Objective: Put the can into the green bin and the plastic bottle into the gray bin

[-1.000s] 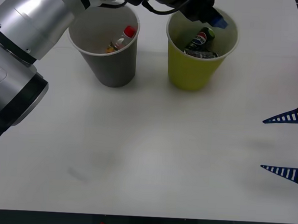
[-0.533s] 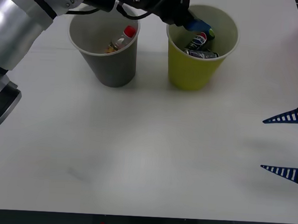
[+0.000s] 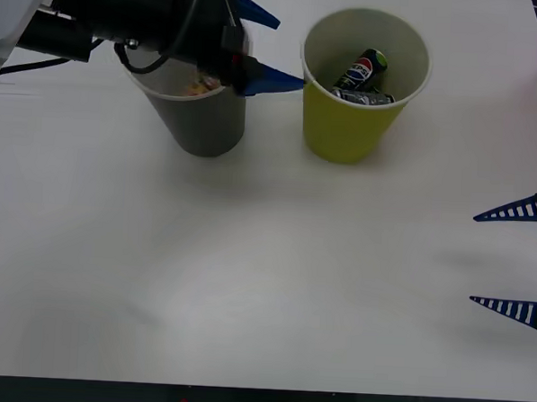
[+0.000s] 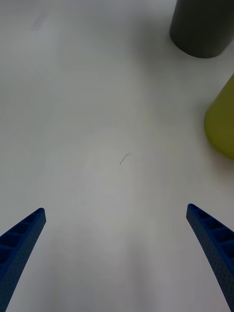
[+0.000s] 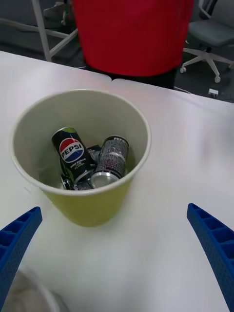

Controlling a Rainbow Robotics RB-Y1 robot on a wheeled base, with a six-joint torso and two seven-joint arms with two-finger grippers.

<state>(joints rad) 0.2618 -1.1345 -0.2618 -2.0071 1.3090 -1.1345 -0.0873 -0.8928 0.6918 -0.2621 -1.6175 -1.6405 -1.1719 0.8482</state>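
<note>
with the right gripper (image 3: 515,260) parked wide open and empty near the table's (image 3: 264,291) edge, the left gripper (image 3: 263,46), also spread and empty, hovers over the gray bin (image 3: 201,116), its contents mostly hidden, while the can (image 3: 361,69) lies among others in the green bin (image 3: 354,124), that half apparently done.

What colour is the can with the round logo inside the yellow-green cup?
The can is black, with a red, white and blue round logo and a green spot near its top; the left wrist view shows it best.

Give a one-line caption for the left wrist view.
Open left gripper looks down on the green bin holding cans.
</note>
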